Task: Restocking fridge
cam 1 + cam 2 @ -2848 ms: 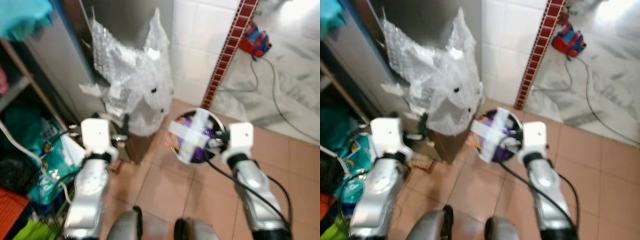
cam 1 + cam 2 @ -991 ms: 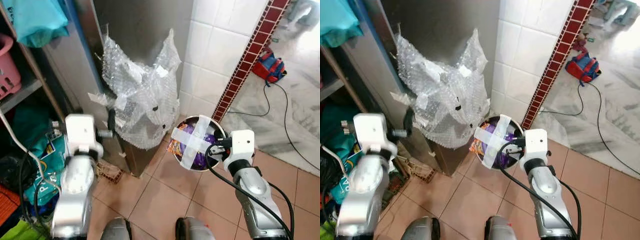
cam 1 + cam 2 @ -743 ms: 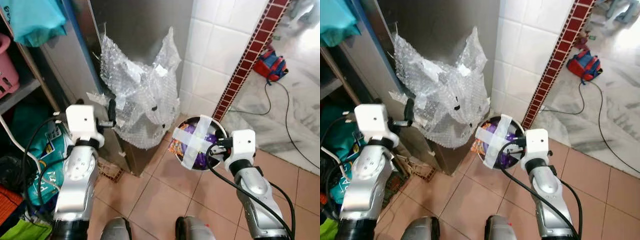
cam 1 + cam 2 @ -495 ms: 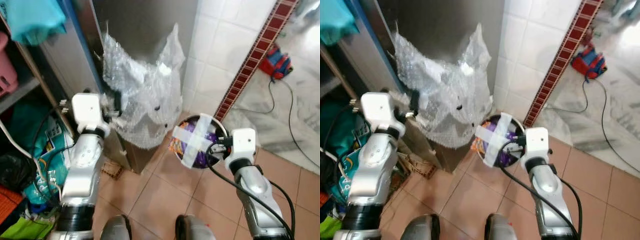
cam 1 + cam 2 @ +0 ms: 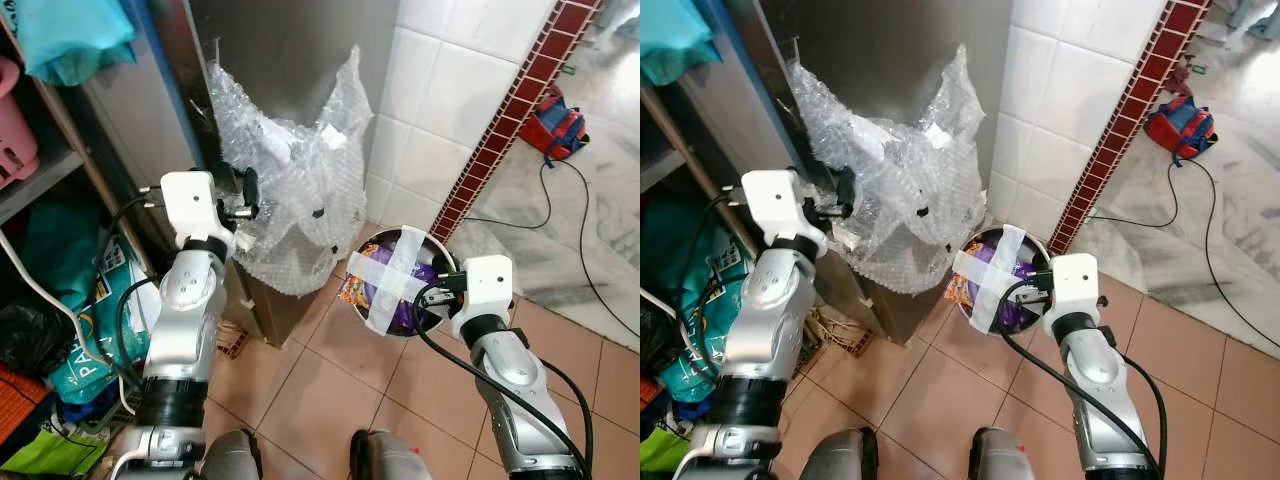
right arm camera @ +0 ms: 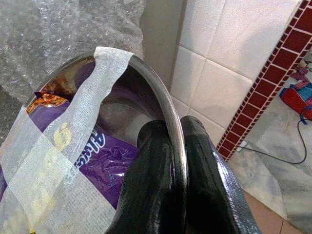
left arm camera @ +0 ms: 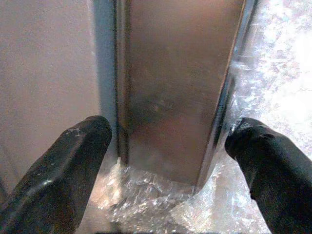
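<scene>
Right wrist view: the right gripper [image 6: 174, 161] pinches the rim of a steel bowl [image 6: 171, 122], one finger inside and one outside. The bowl holds purple snack packets [image 6: 100, 156] under crossed strips of white tape [image 6: 58, 161], above the tiled floor [image 5: 330, 385]. The left gripper [image 7: 165, 146] is spread wide around the fridge door's steel edge [image 7: 170, 87], just beside taped-on bubble wrap [image 5: 300, 190].

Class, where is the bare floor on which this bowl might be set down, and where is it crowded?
Bare tiles lie before the robot, between the fridge and the right tool gripping the bowl. The shelves beside the left tool are packed with bags.
</scene>
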Robot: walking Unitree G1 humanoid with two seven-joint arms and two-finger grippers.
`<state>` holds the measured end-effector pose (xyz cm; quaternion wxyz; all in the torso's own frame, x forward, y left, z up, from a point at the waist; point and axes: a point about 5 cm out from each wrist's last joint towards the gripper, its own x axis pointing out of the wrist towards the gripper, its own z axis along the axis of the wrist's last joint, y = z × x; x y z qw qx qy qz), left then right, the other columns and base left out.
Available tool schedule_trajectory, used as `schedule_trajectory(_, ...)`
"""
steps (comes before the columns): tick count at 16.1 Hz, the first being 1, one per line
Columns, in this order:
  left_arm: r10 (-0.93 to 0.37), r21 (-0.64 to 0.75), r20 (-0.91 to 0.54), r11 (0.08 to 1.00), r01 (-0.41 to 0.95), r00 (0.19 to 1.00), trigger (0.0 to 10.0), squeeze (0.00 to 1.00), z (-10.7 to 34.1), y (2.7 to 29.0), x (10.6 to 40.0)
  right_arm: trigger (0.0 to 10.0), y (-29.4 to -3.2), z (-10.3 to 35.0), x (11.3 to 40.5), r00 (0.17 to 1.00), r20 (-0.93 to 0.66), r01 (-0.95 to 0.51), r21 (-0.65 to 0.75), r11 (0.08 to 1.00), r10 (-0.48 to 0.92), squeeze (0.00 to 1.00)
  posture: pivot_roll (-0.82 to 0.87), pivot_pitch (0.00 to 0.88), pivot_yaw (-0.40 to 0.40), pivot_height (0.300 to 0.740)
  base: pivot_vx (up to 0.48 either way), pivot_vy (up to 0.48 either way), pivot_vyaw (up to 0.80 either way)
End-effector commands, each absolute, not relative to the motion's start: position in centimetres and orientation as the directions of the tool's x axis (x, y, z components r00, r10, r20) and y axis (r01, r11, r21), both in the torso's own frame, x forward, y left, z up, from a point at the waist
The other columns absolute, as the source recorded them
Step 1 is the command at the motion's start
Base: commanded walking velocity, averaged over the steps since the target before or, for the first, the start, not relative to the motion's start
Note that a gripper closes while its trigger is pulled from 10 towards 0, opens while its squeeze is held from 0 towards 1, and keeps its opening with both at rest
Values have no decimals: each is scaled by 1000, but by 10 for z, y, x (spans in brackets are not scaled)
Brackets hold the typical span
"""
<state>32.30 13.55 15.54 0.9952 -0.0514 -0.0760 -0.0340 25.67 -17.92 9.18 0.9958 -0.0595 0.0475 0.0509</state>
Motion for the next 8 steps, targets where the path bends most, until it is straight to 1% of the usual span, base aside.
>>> schedule_trajectory(1, -70, -117, 134, 989, 86, 988, 10000, 0, 153, 137, 327, 10000, -178, 93, 256, 991, -89, -113, -115, 987, 104, 0, -18, 160, -9, 740, 0, 0, 0)
schedule_trajectory(3, -95, -139, 117, 984, 111, 989, 10000, 0, 151, 137, 331, 10000, -177, 93, 256, 990, -89, -115, -115, 987, 106, 0, -18, 159, -10, 740, 0, 0, 0)
schedule_trajectory(5, -185, -153, 74, 969, 195, 980, 10000, 0, 146, 129, 336, 10000, -178, 94, 258, 990, -89, -116, -116, 986, 106, 0, -18, 156, -13, 740, 0, 0, 0)
schedule_trajectory(8, -330, -151, 42, 931, 332, 943, 10000, 0, 138, 111, 339, 10000, -179, 94, 258, 991, -88, -110, -119, 987, 100, 0, -23, 154, -13, 740, 0, 0, 0)
